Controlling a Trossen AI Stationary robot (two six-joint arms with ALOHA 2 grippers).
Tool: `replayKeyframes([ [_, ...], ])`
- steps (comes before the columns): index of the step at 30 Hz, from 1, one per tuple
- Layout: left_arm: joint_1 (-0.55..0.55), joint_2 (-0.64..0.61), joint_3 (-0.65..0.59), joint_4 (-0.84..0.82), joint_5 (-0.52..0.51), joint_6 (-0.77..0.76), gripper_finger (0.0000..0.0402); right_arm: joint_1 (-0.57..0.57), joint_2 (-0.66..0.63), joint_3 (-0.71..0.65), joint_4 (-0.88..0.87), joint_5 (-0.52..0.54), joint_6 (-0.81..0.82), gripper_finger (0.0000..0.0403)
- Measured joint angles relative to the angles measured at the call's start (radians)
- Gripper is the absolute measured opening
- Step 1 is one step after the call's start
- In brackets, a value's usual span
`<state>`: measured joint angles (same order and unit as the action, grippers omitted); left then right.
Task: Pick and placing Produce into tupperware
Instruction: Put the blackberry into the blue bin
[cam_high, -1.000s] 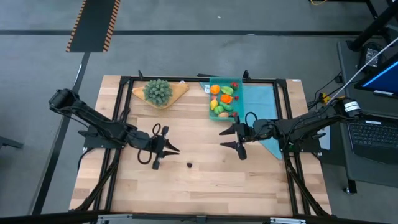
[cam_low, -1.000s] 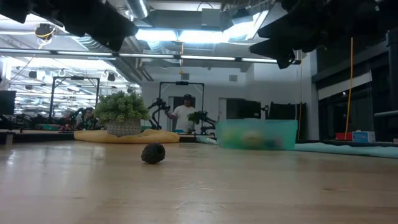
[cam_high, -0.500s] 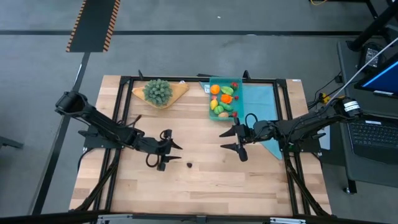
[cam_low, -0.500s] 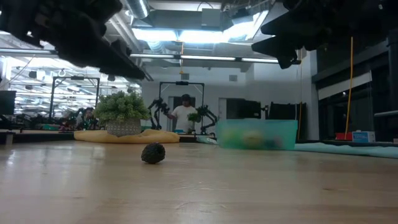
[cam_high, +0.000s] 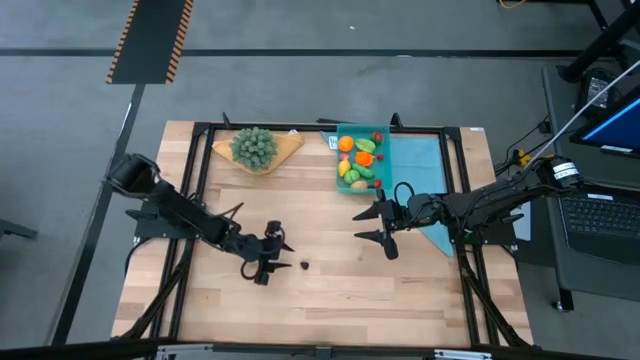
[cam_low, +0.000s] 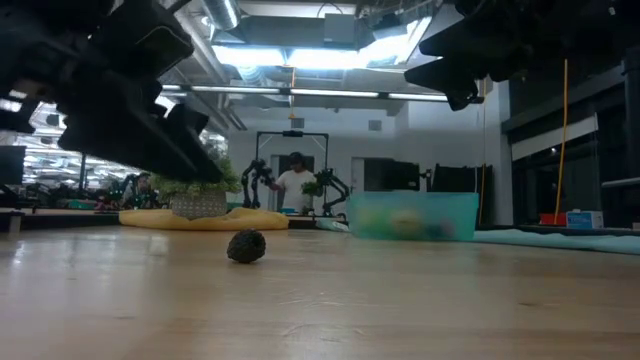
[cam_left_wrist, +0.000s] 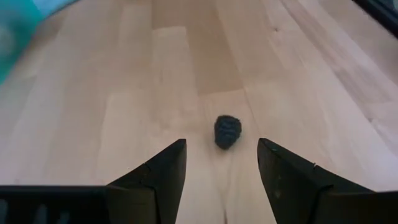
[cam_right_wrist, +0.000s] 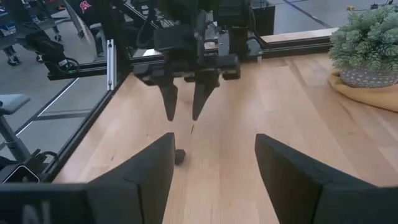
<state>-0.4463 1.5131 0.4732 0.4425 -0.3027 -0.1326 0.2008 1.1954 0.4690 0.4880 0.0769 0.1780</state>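
Left gripper (cam_high: 281, 255) hung with fingers spread just beside the dark produce piece (cam_high: 304, 266), not touching it — that piece lay alone on the bare table (cam_high: 330, 300), toward its near edge. Right gripper (cam_high: 372, 224) waited mid-table, also spread. Remaining produce (cam_high: 360, 160) filled the tupperware (cam_high: 341, 180) at the far edge.

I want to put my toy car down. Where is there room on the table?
Bare wood lies along the near edge, below the dark produce piece and both grippers. It is crowded at the far edge: plant, tupperware, blue cloth.
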Motion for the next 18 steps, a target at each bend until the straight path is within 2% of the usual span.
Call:
replayKeyframes([
  [7,0.004,0.099,0.0,0.035,0.002,-0.076,0.0188,0.0,0.0,0.0,0.0,0.0,0.0,0.0224],
  [18,0.005,0.245,0.009,0.203,0.009,-0.078,0.0188,0.0,0.0,0.0,-0.001,0.0,-0.003,0.0224],
])
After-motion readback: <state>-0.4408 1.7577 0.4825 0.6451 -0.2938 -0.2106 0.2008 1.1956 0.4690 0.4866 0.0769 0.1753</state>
